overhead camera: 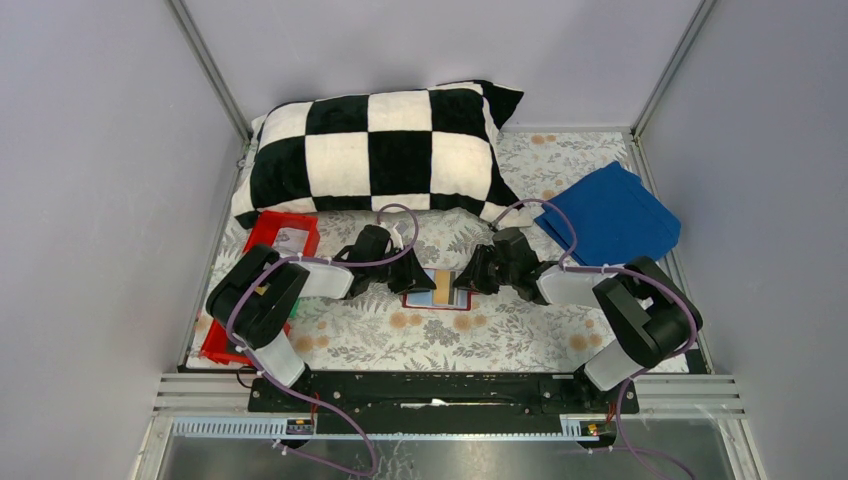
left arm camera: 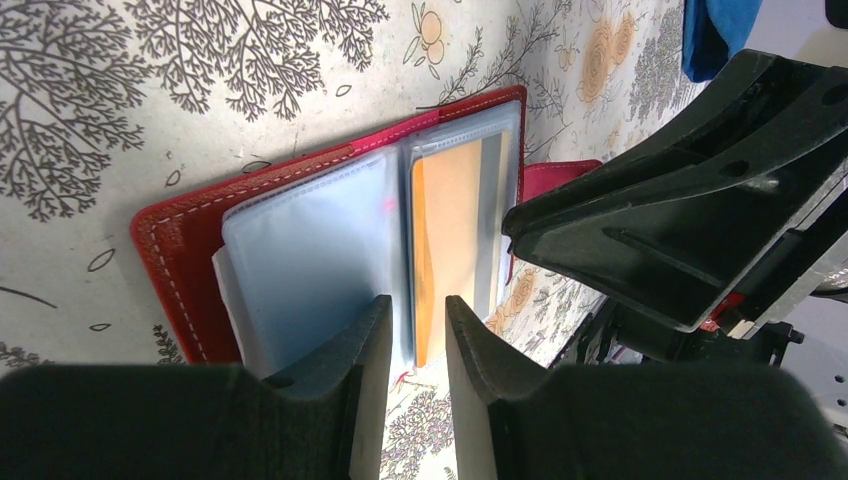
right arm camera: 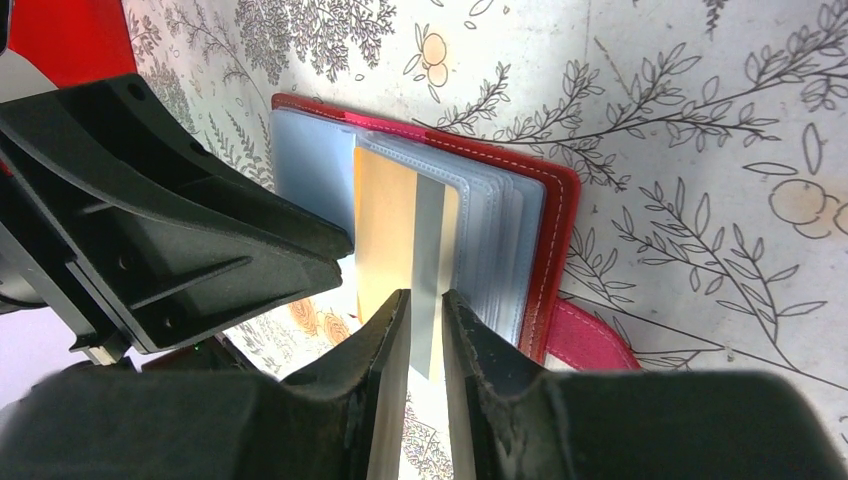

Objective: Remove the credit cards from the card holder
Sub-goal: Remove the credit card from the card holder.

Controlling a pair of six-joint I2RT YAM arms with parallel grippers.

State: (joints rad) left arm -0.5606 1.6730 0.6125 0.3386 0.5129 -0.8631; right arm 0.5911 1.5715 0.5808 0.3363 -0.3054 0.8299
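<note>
Midway across the flowered table (overhead camera: 480,335), between the two arms, the card holder (overhead camera: 430,293) lies open and flat with its clear sleeves facing up. The left gripper (left arm camera: 415,335) hangs over the holder's near edge, its fingers a little apart, one on each side of the fold where the pale sleeves meet. The right gripper (right arm camera: 425,335) comes in from the opposite side. Its fingers are drawn close, with only a narrow slit between them, and they sit over the yellowish credit card (right arm camera: 395,230). That card sticks partway out of its sleeve toward this gripper, and its grey stripe shows through the slit. It faces the camera flat rather than edge-on, so it is not nipped between the pads, and I cannot tell whether the tips touch it.

From above, both wrists cover the holder's left and right ends. The stacked sleeves on the left are cloudy, and what they hold cannot be made out. The red strap tab (right arm camera: 590,335) pokes out from under the cover.

Bare tablecloth lies in front of the holder, toward the arm bases. A checked pillow (overhead camera: 380,150) fills the rear, a red tray (overhead camera: 285,235) sits by the left arm, and a folded blue cloth (overhead camera: 610,215) lies well apart at the right rear.
</note>
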